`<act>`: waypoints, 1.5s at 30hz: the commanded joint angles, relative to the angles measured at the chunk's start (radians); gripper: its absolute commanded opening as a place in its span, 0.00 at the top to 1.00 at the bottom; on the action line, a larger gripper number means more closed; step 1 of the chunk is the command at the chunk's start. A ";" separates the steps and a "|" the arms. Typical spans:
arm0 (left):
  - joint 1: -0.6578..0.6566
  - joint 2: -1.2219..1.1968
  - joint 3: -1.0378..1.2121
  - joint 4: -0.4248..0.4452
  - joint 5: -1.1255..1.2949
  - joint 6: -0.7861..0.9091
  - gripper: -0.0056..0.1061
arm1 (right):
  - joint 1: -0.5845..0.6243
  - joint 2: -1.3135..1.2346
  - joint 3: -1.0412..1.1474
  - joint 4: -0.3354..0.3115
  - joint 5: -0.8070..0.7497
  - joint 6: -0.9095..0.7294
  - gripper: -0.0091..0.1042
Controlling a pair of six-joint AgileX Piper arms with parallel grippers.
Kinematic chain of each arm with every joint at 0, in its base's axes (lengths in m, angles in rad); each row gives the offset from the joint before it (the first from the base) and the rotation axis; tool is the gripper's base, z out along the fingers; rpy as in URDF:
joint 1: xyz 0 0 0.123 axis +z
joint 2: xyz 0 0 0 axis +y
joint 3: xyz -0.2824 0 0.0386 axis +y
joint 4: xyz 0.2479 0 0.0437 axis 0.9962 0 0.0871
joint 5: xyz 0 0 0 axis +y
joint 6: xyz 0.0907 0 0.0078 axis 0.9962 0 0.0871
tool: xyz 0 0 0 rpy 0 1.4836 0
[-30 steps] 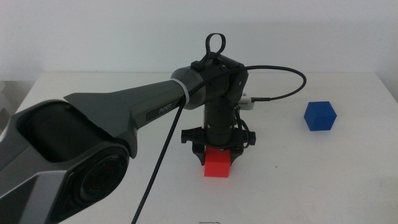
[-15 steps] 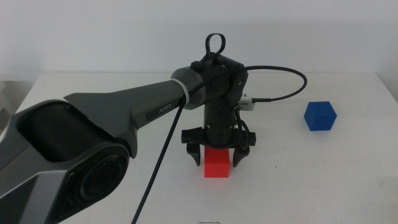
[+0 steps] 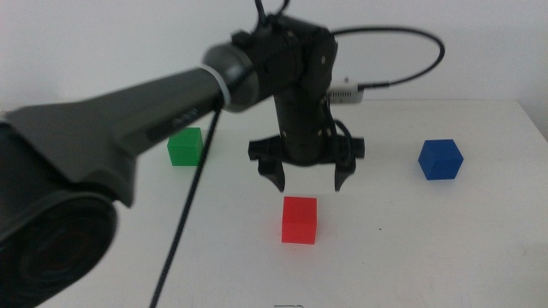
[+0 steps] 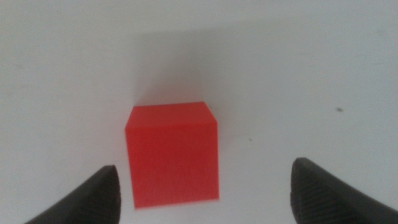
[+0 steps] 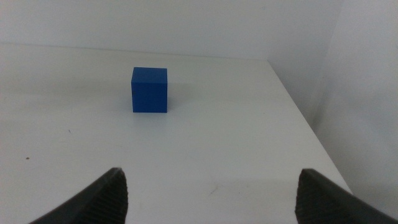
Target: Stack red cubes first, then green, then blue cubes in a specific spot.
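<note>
The red cube [image 3: 300,220] rests alone on the white table near the middle front; it also fills the centre of the left wrist view [image 4: 171,153]. My left gripper [image 3: 307,182] hangs open just above and behind it, its jaws spread wide and holding nothing. The green cube [image 3: 184,146] stands at the left, partly behind the left arm. Over on the right sits the blue cube [image 3: 441,159], seen too in the right wrist view [image 5: 150,89]. My right gripper [image 5: 208,196] is open, well short of the blue cube, and out of the middle view.
The left arm [image 3: 128,120] sweeps in from the left and covers much of that side. Its black cable [image 3: 184,231] hangs down across the front left. The table's right edge [image 5: 305,124] runs a few cube widths to the right of the blue cube.
The left gripper opened around the red cube, let it go and rose above it. The arm lifted, uncovering the green cube at the left. The red cube stayed put.
</note>
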State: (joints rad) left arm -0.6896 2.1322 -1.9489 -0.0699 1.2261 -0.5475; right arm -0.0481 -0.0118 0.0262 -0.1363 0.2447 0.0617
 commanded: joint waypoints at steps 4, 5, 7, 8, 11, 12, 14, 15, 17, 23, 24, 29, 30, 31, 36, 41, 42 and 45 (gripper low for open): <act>0.005 -0.158 -0.033 0.070 0.088 -0.003 0.11 | -0.007 -0.016 -0.009 -0.012 -0.078 -0.011 0.09; 0.009 -0.172 -0.033 0.082 0.088 -0.003 0.11 | -0.007 -0.016 -0.009 -0.012 -0.078 -0.011 0.09; 0.029 -0.203 -0.033 0.096 0.088 0.000 0.11 | -0.007 -0.016 -0.009 -0.012 -0.078 -0.011 0.09; 0.042 -0.217 -0.033 0.094 0.088 0.004 0.11 | -0.007 -0.016 -0.009 -0.012 -0.078 -0.011 0.09; 0.085 -0.243 -0.033 0.090 0.088 0.029 0.11 | -0.007 -0.016 -0.009 -0.012 -0.078 -0.011 0.09; 0.107 -0.249 -0.033 0.089 0.088 0.045 0.12 | -0.007 -0.016 -0.009 -0.012 -0.078 -0.011 0.09; 0.144 -0.256 -0.033 0.086 0.088 0.080 0.12 | -0.007 -0.016 -0.009 -0.012 -0.078 -0.011 0.09; 0.166 -0.258 -0.033 0.082 0.088 0.099 0.13 | -0.007 -0.016 -0.009 -0.012 -0.078 -0.011 0.09; 0.206 -0.258 -0.033 0.070 0.088 0.128 0.13 | -0.007 -0.016 -0.009 -0.012 -0.078 -0.011 0.09; 0.334 -0.251 -0.033 0.049 0.084 0.222 0.13 | -0.007 -0.016 -0.009 -0.012 -0.078 -0.011 0.09; 0.355 -0.248 -0.033 0.052 0.075 0.239 0.13 | -0.007 -0.016 -0.009 -0.012 -0.078 -0.011 0.09; 0.439 -0.204 -0.033 0.044 0.011 0.312 0.13 | -0.007 -0.016 -0.009 -0.012 -0.078 -0.011 0.09; 0.452 -0.191 -0.033 0.038 -0.005 0.322 0.13 | -0.007 -0.016 -0.009 -0.012 -0.078 -0.011 0.09; 0.462 -0.176 -0.033 0.032 -0.021 0.328 0.13 | -0.007 -0.016 -0.009 -0.012 -0.078 -0.011 0.09; 0.481 -0.103 -0.033 0.027 -0.097 0.355 0.13 | -0.007 -0.016 -0.009 -0.012 -0.078 -0.011 0.09; 0.481 -0.030 -0.033 0.033 -0.184 0.381 0.13 | -0.007 -0.016 -0.009 -0.012 -0.078 -0.011 0.09; 0.481 -0.017 -0.033 0.033 -0.201 0.381 0.13 | -0.007 -0.016 -0.009 -0.012 -0.078 -0.011 0.09; 0.481 0.016 -0.033 0.038 -0.242 0.384 0.13 | -0.007 -0.016 -0.009 -0.012 -0.078 -0.011 0.09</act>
State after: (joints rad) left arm -0.2097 2.2028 -1.9489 -0.0260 1.0358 -0.1625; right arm -0.0481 -0.0118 0.0262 -0.1363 0.2447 0.0617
